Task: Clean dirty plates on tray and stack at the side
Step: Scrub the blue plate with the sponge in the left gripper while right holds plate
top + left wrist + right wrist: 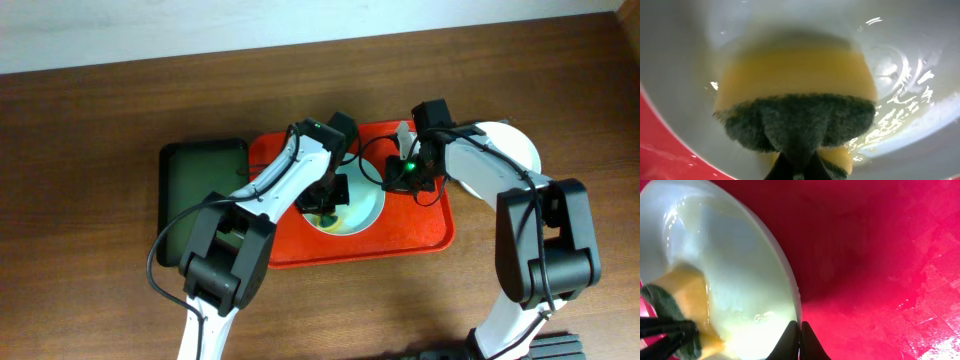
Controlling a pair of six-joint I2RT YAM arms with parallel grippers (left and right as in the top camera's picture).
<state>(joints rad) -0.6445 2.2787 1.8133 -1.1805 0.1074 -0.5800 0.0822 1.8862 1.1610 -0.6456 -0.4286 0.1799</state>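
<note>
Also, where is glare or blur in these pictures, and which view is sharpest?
Left wrist: sponge very close and blurred, white glare streaks on the glossy plate. Right wrist: soft sheen on the plate, a dark shadow across the tray. Overhead: sharpest, evenly lit.

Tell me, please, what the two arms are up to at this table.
They are cleaning a plate that lies on the red tray. The left gripper is shut on a sponge, yellow with a green scouring side, and presses it onto the plate. The right gripper is shut at the plate's rim, apparently pinching it steady. A white round thing, probably another plate, lies beside the tray.
</note>
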